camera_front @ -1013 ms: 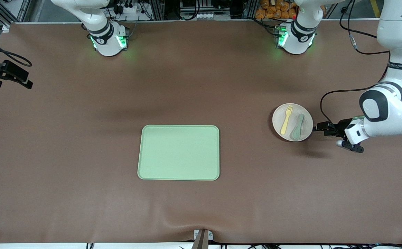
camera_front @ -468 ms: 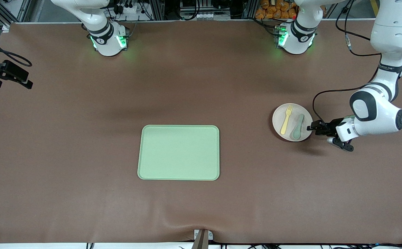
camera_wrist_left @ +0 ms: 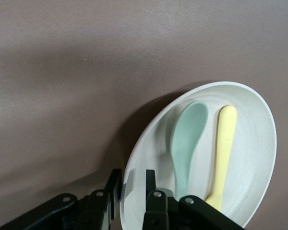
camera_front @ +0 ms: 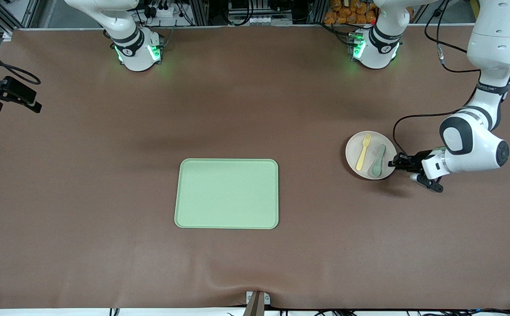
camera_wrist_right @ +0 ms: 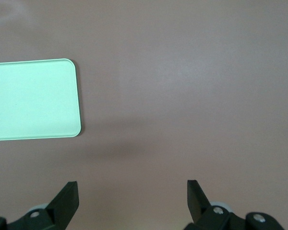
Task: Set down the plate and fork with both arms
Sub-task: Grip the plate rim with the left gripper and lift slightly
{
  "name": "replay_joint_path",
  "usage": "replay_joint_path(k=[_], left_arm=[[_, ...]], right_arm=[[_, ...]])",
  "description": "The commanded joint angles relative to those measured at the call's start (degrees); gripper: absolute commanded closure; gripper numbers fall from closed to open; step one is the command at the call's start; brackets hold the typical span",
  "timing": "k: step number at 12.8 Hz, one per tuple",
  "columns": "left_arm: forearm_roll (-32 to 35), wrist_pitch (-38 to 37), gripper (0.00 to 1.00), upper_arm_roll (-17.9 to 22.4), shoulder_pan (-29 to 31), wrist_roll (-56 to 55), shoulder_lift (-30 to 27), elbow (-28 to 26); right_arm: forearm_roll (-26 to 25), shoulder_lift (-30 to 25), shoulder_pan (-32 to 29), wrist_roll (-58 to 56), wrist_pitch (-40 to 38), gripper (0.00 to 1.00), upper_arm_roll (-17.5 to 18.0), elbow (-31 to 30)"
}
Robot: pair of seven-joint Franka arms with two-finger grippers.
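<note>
The plate (camera_front: pixel 371 155) sits on the table (camera_front: pixel 281 109) toward the left arm's end, well apart from the green tray (camera_front: pixel 226 193), with the fork (camera_front: pixel 363 151) and a spoon (camera_front: pixel 377 160) lying loose in it. The left hand (camera_front: pixel 396 163) is closing on the plate's rim, one finger each side. It looks light and stiff but smooth, so a rim pinch seems right, kept level or the fork could be tipped out. The right hand (camera_wrist_right: pixel 132 201) is held wide open and empty over bare table, waiting.
</note>
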Motion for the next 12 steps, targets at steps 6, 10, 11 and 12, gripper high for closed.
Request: replay_joint_path(k=[6,10,11,12], left_arm=[[-1.56,0.82,1.0,-1.52,-0.34,2.18,0.66,0.79],[-1.65,0.38,1.0,-4.68,-0.52,0.43,1.36,5.27],[-1.65,0.29,1.0,-5.99,-0.52,-2.28,1.54,6.85],[-1.56,0.29,1.0,-7.83,-0.6,-5.7,1.54,8.34]], right_arm=[[0.8,-0.04,0.22,-0.53,-0.21,0.0,-0.26,0.47],[0.8,-0.04,0.22,-0.53,-0.21,0.0,-0.26,0.47],[0.8,-0.04,0.22,-0.53,-0.21,0.0,-0.26,0.47],[0.8,-0.04,0.22,-0.53,-0.21,0.0,-0.26,0.47]])
